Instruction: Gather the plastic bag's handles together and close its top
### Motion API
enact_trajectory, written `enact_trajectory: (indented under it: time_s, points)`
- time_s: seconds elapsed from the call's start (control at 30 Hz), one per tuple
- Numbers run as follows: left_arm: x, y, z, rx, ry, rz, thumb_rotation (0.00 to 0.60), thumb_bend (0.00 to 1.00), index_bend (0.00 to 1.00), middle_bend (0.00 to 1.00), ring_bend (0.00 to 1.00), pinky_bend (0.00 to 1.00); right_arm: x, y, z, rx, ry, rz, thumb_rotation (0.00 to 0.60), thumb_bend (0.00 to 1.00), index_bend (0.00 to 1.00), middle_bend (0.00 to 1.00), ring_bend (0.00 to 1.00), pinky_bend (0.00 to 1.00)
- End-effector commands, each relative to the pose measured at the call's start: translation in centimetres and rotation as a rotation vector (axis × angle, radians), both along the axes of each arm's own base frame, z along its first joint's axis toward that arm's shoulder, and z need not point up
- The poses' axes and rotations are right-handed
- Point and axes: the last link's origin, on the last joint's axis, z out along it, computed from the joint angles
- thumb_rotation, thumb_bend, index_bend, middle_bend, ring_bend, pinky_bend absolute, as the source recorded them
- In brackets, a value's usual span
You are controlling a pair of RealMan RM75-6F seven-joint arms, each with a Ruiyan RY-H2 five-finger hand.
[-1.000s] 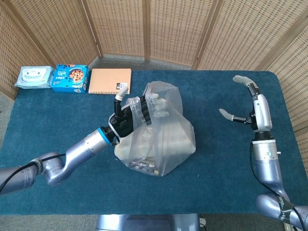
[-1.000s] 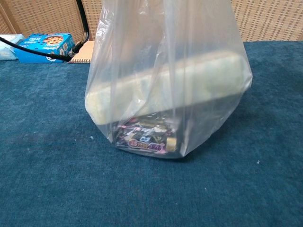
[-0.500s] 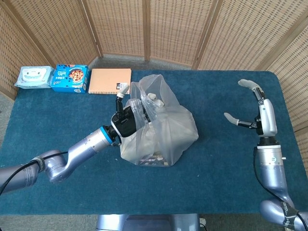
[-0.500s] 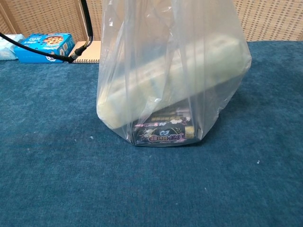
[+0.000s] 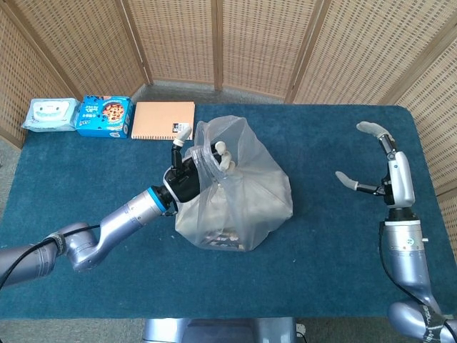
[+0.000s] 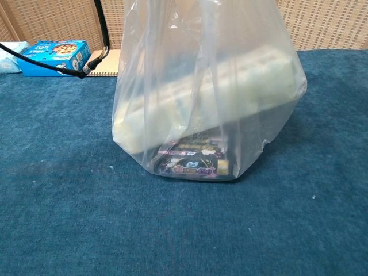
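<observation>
Fingers [image 5: 224, 156] of the left hand [image 5: 191, 174] are pushed in among the gathered plastic at the top of the bag [image 5: 239, 193], closed on the bunched handles, w/ pale fingertips showing above the crumpled film. Thumb side pokes up just behind, toward the notebook [image 5: 163, 119].

Bag hangs above the table [image 5: 335, 243] directly under and to the right of those fingers, about mid-table. It's clear, thin plastic, wrinkled, top drawn into a loose peak, sides slack and bulging. Chest view shows it close up: bag [image 6: 207, 92] fills most of the frame, w/ a long pale yellowish-green pack [image 6: 201, 103] lying tilted across the inside, higher at the right end, and a dark packet [image 6: 195, 164] w/ pink and gold print at the bottom, under the pale one. Base of the bag hangs clear of the blue cloth; top runs out of frame so the hand isn't seen there.

Right hand [image 5: 382, 171] is well apart from the bag, near the right edge of the table, raised, fingers spread wide and holding nothing, one finger [image 5: 347, 180] pointing back toward the bag.

Beyond the left fingers, at the far left corner: notebook, then a blue box [image 5: 104, 116], then a wipes pack [image 5: 50, 113] furthest left
</observation>
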Motion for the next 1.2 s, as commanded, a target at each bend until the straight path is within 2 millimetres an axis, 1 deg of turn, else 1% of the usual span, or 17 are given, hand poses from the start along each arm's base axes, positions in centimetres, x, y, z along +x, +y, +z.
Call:
enact_trajectory:
  time_s: [0.03,0.07,0.17,0.27,0.4,0.53,0.73,0.9,1.0,1.1,1.17,1.2]
  points:
    - [-0.5,0.2,0.0,0.057,0.043,0.028,0.000,0.26,0.46,0.48,0.32,0.19,-0.1,0.0,0.0,0.000,-0.003,0.001,0.545,0.08,0.18,0.22,0.12,0.09]
    - [-0.7,0.5,0.1,0.087,0.064,0.036,0.000,0.26,0.44,0.45,0.29,0.17,0.0,0.0,0.1,-0.002,-0.008,0.004,0.544,0.08,0.18,0.22,0.12,0.09]
    - [-0.5,0.4,-0.1,0.133,0.100,0.050,0.000,0.26,0.37,0.38,0.21,0.13,0.0,0.1,0.2,-0.004,-0.012,0.009,0.544,0.08,0.18,0.22,0.12,0.09]
    - [-0.3,0.2,-0.1,0.168,0.126,0.057,0.000,0.26,0.32,0.34,0.16,0.08,-0.1,0.1,0.3,-0.006,-0.020,0.011,0.546,0.08,0.18,0.22,0.12,0.09]
    - [-0.2,0.1,-0.2,0.206,0.162,0.060,0.000,0.26,0.30,0.31,0.13,0.07,-0.1,0.1,0.4,-0.008,-0.022,0.011,0.546,0.08,0.18,0.22,0.12,0.09]
    - [-0.3,0.2,-0.5,0.280,0.233,0.062,0.000,0.26,0.28,0.28,0.10,0.06,-0.2,-0.1,0.5,-0.011,-0.026,0.010,0.544,0.08,0.18,0.22,0.12,0.09]
    - [0.7,0.7,-0.9,0.311,0.236,0.090,0.000,0.26,0.27,0.28,0.10,0.06,-0.3,0.0,0.5,-0.010,-0.037,0.013,0.544,0.08,0.18,0.22,0.12,0.09]
    - [1.9,0.5,-1.3,0.330,0.206,0.100,0.000,0.26,0.26,0.28,0.09,0.06,-0.4,0.0,0.8,-0.015,-0.042,0.017,0.545,0.08,0.18,0.22,0.12,0.09]
    - [2.3,0.4,-1.4,0.338,0.178,0.105,0.000,0.26,0.26,0.28,0.09,0.06,-0.4,0.0,0.9,-0.017,-0.046,0.018,0.548,0.08,0.18,0.22,0.12,0.09]
    - [2.6,0.2,-1.3,0.321,0.129,0.121,0.000,0.26,0.26,0.28,0.10,0.10,-0.5,0.0,1.0,-0.019,-0.045,0.018,0.546,0.08,0.18,0.22,0.12,0.09]
    - [2.7,0.1,-1.1,0.300,0.089,0.135,0.000,0.27,0.29,0.28,0.11,0.15,-0.5,0.1,1.1,-0.018,-0.047,0.020,0.545,0.08,0.18,0.22,0.12,0.09]
    - [2.7,0.1,-1.0,0.294,0.077,0.140,0.000,0.27,0.31,0.28,0.12,0.16,-0.5,0.0,1.1,-0.018,-0.048,0.020,0.544,0.08,0.18,0.22,0.12,0.09]
